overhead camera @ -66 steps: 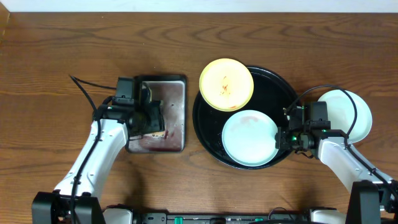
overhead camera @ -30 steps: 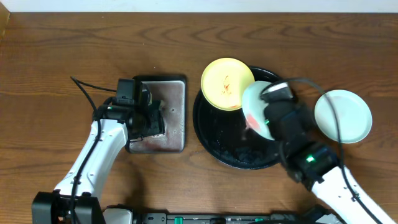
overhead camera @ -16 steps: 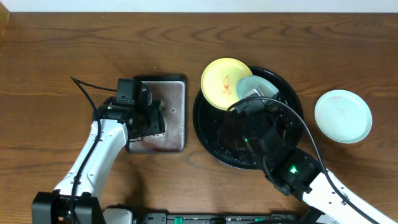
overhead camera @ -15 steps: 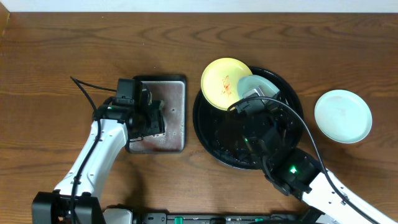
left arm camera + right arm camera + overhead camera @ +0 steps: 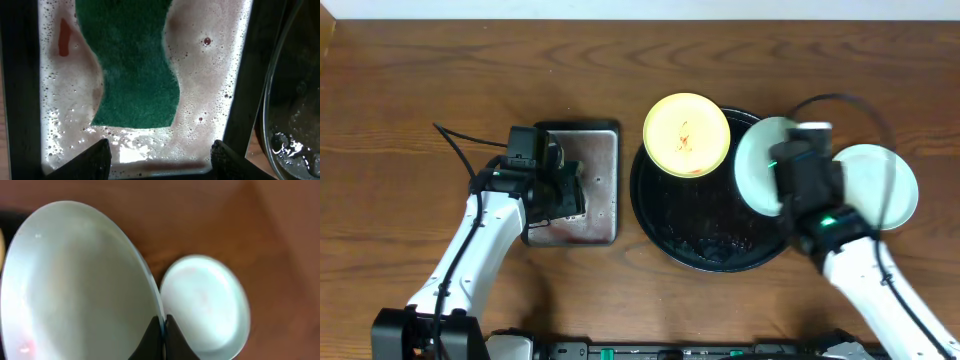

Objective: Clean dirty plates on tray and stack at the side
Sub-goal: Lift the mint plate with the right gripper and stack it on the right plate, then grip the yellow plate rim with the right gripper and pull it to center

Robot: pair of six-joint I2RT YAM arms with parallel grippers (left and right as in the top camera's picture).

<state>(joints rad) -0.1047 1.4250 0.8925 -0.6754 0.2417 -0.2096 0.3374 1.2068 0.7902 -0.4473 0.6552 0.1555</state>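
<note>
My right gripper point(image 5: 784, 166) is shut on the rim of a light blue-green plate point(image 5: 758, 165), holding it tilted above the right edge of the round black tray point(image 5: 665, 215). The right wrist view shows that plate point(image 5: 75, 280) pinched edge-on in the gripper point(image 5: 163, 326), with a faint red smear low on its left. A second blue-green plate point(image 5: 880, 185) point(image 5: 205, 305) lies on the table to the right. The pale yellow plate point(image 5: 686, 135), marked with orange sauce, rests on the tray's upper left rim. My left gripper point(image 5: 565, 195) point(image 5: 162, 155) hangs open over a green sponge point(image 5: 135, 65).
The sponge lies in foamy, reddish water in a rectangular grey metal tray point(image 5: 598, 150) left of the black tray. Wet specks lie on the black tray's floor. A black cable point(image 5: 455, 140) loops from my left gripper along the left arm.
My right arm has carried the blue-green plate from over the middle of the black tray to the right, toward the plate on the table. The left arm has not moved.
</note>
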